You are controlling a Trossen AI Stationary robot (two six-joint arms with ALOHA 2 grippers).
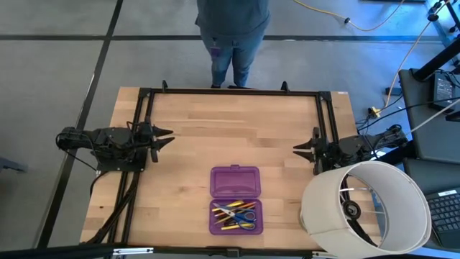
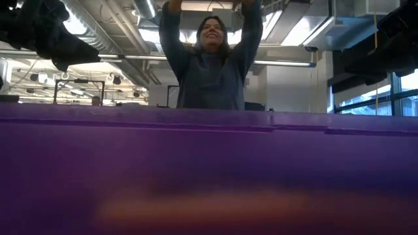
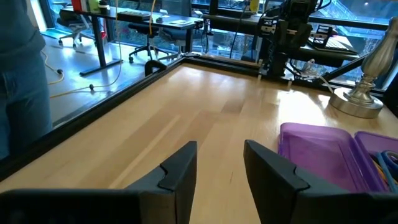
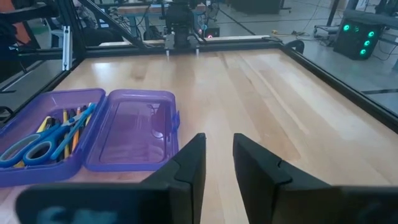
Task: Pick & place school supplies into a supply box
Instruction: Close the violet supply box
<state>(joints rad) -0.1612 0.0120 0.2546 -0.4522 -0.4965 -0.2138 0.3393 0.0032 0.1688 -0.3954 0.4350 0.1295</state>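
The purple supply box [image 1: 234,199] lies open at the table's near middle. Its empty lid half [image 4: 134,127] is on the far side. The near half [image 1: 234,215] holds the school supplies [image 4: 53,134]: yellow pencils, pens and blue-handled scissors. In the low view the box's purple wall [image 2: 209,170] fills the lower picture. My left gripper [image 1: 169,137] waits at the table's left edge, open, with nothing between its fingers [image 3: 221,168]. My right gripper [image 1: 296,150] waits at the right edge, its fingers a little apart and holding nothing [image 4: 219,158].
A large white cylindrical lamp shade [image 1: 366,208] stands at the near right corner, its metal base [image 3: 364,93] beside the box. A person [image 1: 231,36] stands at the far edge with arms raised. Black frame rails [image 1: 230,91] run along the far and side edges.
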